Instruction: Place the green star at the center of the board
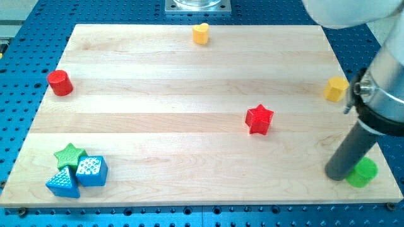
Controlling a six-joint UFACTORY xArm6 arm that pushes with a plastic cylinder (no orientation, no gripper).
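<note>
The green star (69, 154) lies near the board's bottom-left corner, touching a blue cube (92, 171) on its right and a blue triangular block (63, 183) below it. My tip (338, 174) rests on the board at the view's bottom right, far from the star. It touches or stands just left of a green round block (363, 173). The rod partly hides that block.
A red star (259, 119) lies right of the board's middle. A red cylinder (60, 82) sits at the left edge. A yellow heart-like block (201, 33) is at the top edge. A yellow block (336, 89) is at the right edge. The wooden board (189, 75) lies on a blue perforated table.
</note>
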